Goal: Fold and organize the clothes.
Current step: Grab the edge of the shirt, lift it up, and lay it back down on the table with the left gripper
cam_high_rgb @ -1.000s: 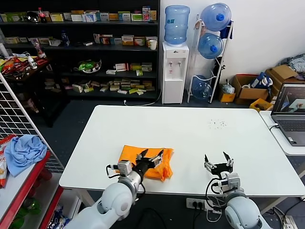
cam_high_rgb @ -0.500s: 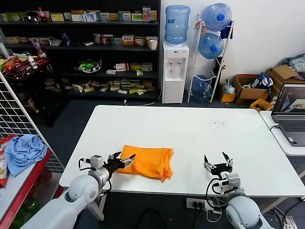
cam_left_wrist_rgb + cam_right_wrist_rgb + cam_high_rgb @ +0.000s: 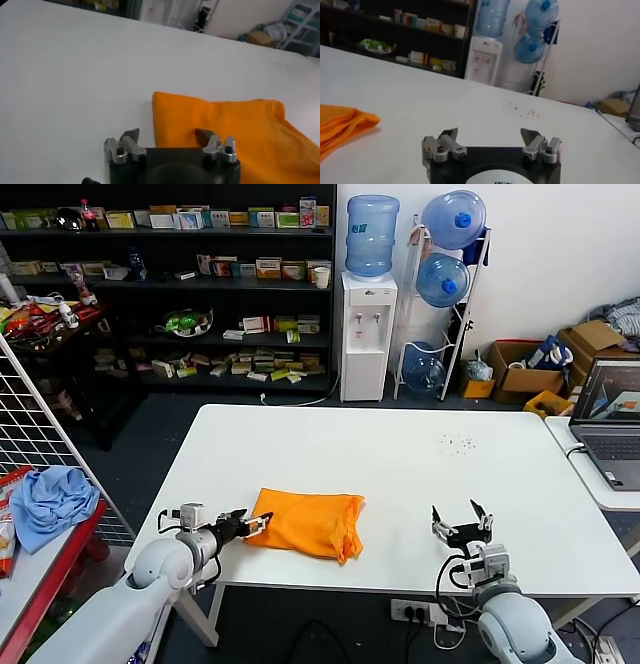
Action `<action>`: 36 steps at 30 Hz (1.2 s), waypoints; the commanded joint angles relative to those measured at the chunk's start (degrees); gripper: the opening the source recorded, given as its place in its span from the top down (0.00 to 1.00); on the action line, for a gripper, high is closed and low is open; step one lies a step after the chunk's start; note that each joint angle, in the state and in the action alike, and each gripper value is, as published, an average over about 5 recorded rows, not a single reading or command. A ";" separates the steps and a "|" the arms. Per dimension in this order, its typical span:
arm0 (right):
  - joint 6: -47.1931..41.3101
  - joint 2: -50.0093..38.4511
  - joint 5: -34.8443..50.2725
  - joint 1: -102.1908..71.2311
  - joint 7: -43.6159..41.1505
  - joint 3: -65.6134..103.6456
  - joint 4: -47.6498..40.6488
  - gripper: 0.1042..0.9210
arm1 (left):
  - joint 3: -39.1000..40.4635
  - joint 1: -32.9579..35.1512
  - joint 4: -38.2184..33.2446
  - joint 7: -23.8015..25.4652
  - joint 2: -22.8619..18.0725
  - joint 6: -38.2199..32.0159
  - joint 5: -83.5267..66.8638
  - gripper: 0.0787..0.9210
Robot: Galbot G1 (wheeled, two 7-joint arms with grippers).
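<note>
Shirt: the bright orange cotton T-shirt [image 3: 305, 524] lies folded into a flat, roughly rectangular bundle on the white rectangular table [image 3: 400, 474], near the table's front edge and left of its middle.
Long axis: the bundle runs left to right across the head view, its left end a broad, nearly straight edge that faces the left gripper; its right end is thicker, with stacked folded layers showing.
Lettering: no print shows on the upper face in any view.
Left gripper: the black two-fingered left gripper [image 3: 245, 522] is at the shirt's left edge, low over the table near its front left edge.
Left gripper state: its fingers are spread apart; in the left wrist view one fingertip [image 3: 204, 134] is over the orange cloth and the other over bare table beside the shirt's edge. Whether they touch the cloth cannot be told, and nothing is pinched between them.
Right gripper: the black right gripper [image 3: 460, 529] is near the table's front edge, well apart from the shirt to its right.
Right gripper state: fingers spread wide, holding nothing; the right wrist view shows only bare table between them, with the shirt's end [image 3: 340, 125] off to one side.
</note>
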 commanded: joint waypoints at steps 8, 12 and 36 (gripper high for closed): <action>-0.04 0.25 0.19 0.66 0.22 -0.16 0.03 0.12 | -0.18 -0.14 0.59 1.81 -1.41 2.29 -1.78 0.50; -0.15 0.52 0.10 0.91 0.41 -0.38 0.26 0.12 | -0.96 0.39 -0.74 -0.19 -0.75 0.26 -0.83 0.64; -1.40 2.60 -2.15 1.69 2.74 -4.76 1.36 0.12 | -7.23 -2.43 12.59 -2.98 22.94 -4.00 23.49 0.93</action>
